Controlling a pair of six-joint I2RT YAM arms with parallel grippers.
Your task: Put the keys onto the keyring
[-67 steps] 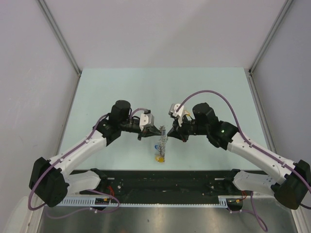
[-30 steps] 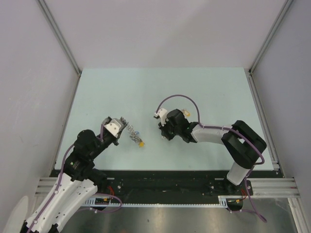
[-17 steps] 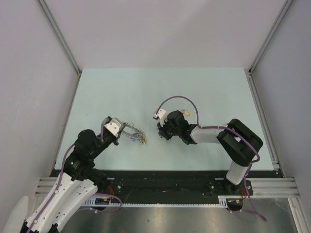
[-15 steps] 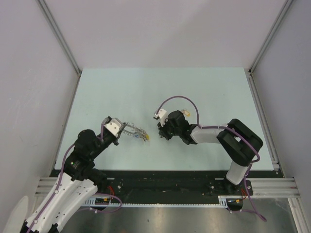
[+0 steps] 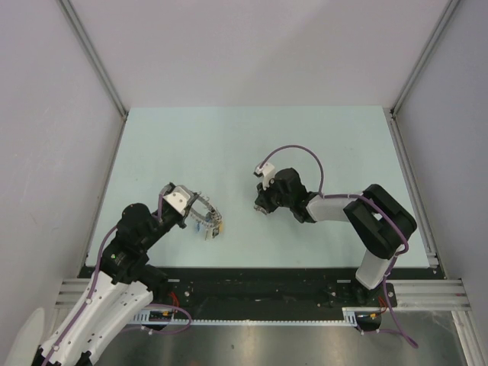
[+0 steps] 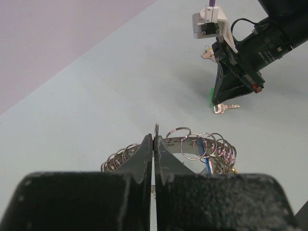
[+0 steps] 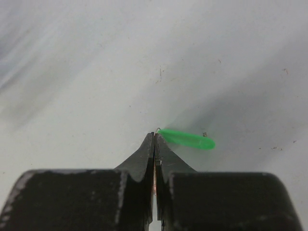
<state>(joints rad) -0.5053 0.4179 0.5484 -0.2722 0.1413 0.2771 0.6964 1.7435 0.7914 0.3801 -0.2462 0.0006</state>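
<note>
Pale green counter [image 5: 320,137], left hand [image 6: 154,139] clamped on keyring [image 6: 202,144] near the near edge, right hand [image 7: 154,137] pressed together mid-counter, tips touching green key [image 7: 187,139].

Robot lab cell: 2 bolted robot arms [image 5: 335,207], pale-green table [image 5: 252,145], grey panel walls [image 5: 252,46], aluminium framing [image 5: 93,57].

pale green table [image 5: 320,145], plain grey walls [image 5: 252,46]

Looks down from high above the near edge on the whole surface [image 5: 320,145]. Rides close behind left claw [image 6: 154,138] and right claw [image 7: 154,137], the right also in left-wrist's upper right.
</note>
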